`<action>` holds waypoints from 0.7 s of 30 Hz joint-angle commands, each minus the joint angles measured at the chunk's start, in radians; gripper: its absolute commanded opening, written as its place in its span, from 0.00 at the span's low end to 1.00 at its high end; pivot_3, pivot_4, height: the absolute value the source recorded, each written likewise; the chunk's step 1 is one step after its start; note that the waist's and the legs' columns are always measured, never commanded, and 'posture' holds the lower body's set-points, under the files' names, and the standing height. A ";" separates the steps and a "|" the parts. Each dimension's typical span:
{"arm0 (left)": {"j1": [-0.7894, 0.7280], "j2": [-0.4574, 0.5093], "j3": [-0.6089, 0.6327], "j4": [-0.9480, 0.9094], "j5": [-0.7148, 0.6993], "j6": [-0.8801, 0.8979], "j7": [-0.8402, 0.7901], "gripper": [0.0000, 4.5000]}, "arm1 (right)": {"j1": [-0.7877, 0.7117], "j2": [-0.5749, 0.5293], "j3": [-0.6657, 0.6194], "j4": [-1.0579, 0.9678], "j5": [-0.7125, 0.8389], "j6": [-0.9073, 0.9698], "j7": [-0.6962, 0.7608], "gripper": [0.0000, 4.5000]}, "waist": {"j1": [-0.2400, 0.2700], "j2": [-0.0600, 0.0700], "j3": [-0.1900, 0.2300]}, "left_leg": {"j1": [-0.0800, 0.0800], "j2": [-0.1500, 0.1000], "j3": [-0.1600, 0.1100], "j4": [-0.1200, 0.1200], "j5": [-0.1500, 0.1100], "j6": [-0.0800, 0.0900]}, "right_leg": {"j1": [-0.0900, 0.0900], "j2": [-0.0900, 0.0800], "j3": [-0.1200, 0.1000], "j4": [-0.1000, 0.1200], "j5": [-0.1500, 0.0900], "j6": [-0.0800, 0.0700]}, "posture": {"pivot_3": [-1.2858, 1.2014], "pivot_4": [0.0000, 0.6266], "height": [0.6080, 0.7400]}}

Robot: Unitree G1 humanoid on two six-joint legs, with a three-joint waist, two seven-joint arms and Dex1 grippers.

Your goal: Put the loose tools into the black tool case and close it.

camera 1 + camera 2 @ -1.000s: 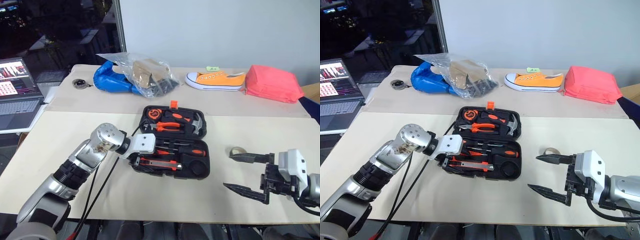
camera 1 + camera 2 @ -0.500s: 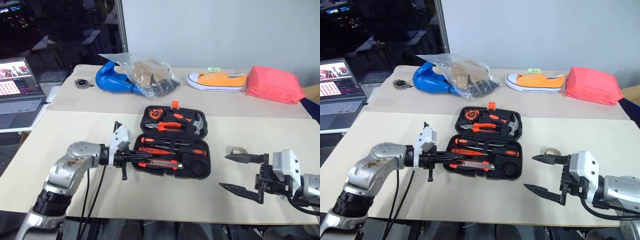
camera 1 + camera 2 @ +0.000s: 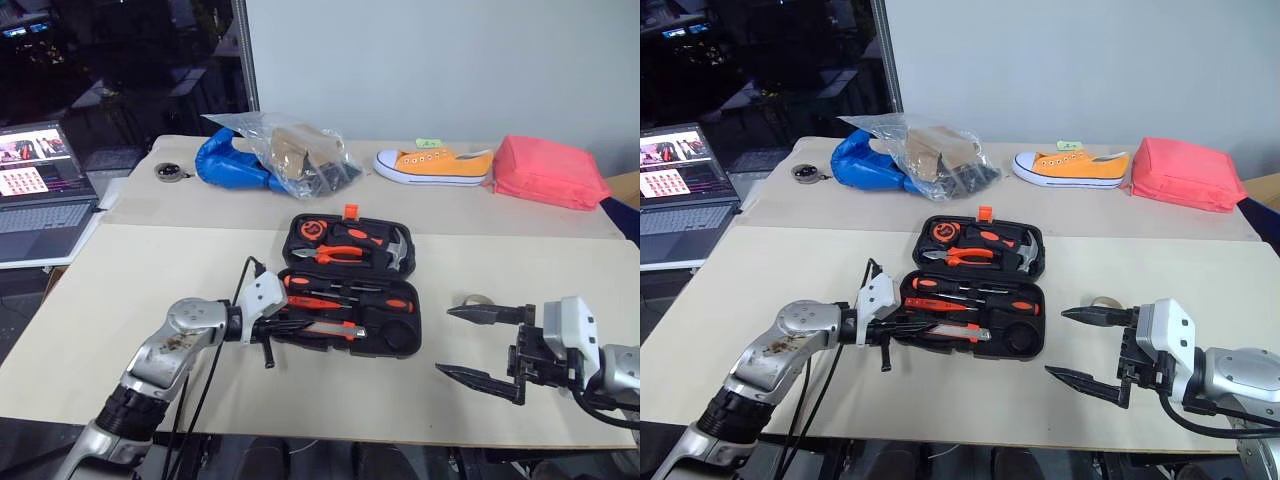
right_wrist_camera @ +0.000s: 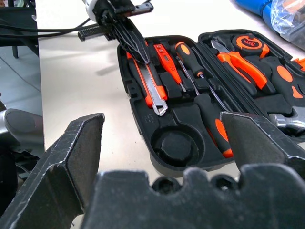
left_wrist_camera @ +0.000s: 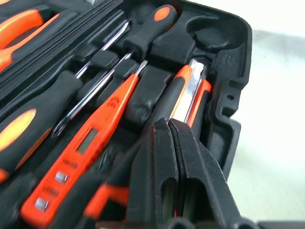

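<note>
Left eye view: the black tool case (image 3: 350,290) lies open mid-table. The right gripper (image 3: 478,342) hovers beside it with jaws spread wide, the tape roll (image 3: 476,300) behind them. The left gripper (image 3: 300,324), fingers pressed together, rests over the utility knife (image 5: 189,95).

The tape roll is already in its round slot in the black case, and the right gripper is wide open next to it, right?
Not quite. The round slot in the black case is empty, as the right wrist view shows. The tape roll lies on the table beside the case, as the left eye view shows. The right gripper is indeed wide open next to it.
</note>
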 commanded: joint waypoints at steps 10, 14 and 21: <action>0.017 -0.050 0.194 -0.088 -0.182 0.158 0.078 0.02 | 0.012 0.006 0.003 -0.052 0.020 -0.006 -0.025 1.00 | -0.007 0.003 -0.001 | -0.002 0.000 0.000 0.001 0.000 0.000 | -0.003 0.000 0.000 0.001 0.001 0.000 | 0.52 0.24 1.00; 0.048 -0.020 0.307 -0.174 -0.279 0.266 0.129 0.02 | 0.005 0.013 0.021 -0.050 0.017 -0.010 -0.032 1.00 | -0.016 -0.001 0.001 | -0.004 0.003 -0.001 0.000 0.000 0.000 | -0.005 0.003 0.000 0.000 0.001 -0.001 | 0.52 0.24 1.00; 0.103 0.033 0.232 -0.179 -0.168 0.216 0.175 0.02 | -0.033 0.015 0.057 -0.026 0.008 -0.017 -0.032 1.00 | -0.007 -0.002 0.001 | -0.005 0.001 -0.001 -0.001 0.000 0.000 | -0.005 0.000 0.000 -0.001 0.000 0.000 | 0.52 0.24 1.00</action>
